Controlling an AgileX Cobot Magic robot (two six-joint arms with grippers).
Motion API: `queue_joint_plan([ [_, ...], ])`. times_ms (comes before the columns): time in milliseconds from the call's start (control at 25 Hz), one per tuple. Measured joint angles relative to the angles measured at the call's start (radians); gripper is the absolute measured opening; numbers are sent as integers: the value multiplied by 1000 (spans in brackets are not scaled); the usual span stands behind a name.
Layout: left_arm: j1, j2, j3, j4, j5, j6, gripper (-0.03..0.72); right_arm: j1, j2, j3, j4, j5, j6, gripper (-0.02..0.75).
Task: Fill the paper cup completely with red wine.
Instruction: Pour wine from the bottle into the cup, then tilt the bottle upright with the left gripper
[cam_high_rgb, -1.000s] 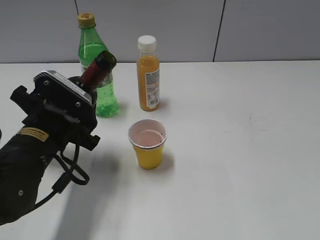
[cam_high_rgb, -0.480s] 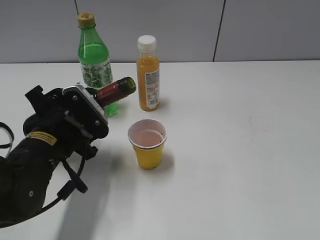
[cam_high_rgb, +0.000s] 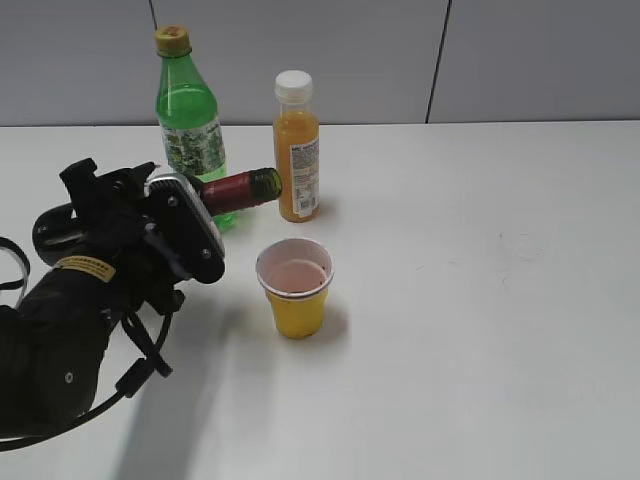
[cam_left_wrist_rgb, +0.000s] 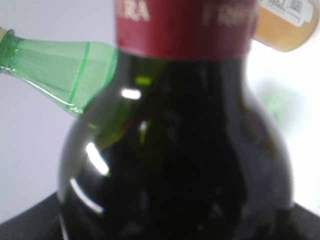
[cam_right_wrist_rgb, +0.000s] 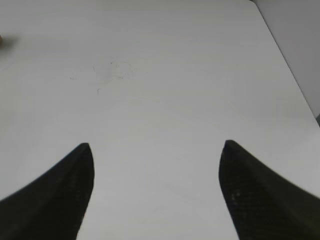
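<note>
The yellow paper cup (cam_high_rgb: 296, 288) stands upright in the middle of the table; no liquid shows in it. My left gripper (cam_high_rgb: 180, 225) is shut on the dark red wine bottle (cam_high_rgb: 240, 187), which lies almost level, its neck pointing right with the mouth above and left of the cup's rim. The bottle's dark shoulder and red neck foil fill the left wrist view (cam_left_wrist_rgb: 175, 165). No wine stream is visible. My right gripper (cam_right_wrist_rgb: 156, 155) is open and empty over bare table, out of the exterior view.
A green soda bottle (cam_high_rgb: 190, 130) stands behind the wine bottle's neck, and an orange juice bottle (cam_high_rgb: 297, 150) stands just right of the bottle mouth. Both also show in the left wrist view, green soda (cam_left_wrist_rgb: 55, 62), orange juice (cam_left_wrist_rgb: 287, 25). White table (cam_high_rgb: 480, 300) extends right.
My left gripper has tipped the wine bottle from an upward slant down to nearly level, and its mouth has swung right and lower toward the cup. The cup has not moved.
</note>
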Motion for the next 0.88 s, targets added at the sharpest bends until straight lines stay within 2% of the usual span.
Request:
queue_joint_plan([
  [880, 0, 0, -29, -75, -1, 295, 550, 0, 0, 0, 0, 0, 0, 589],
])
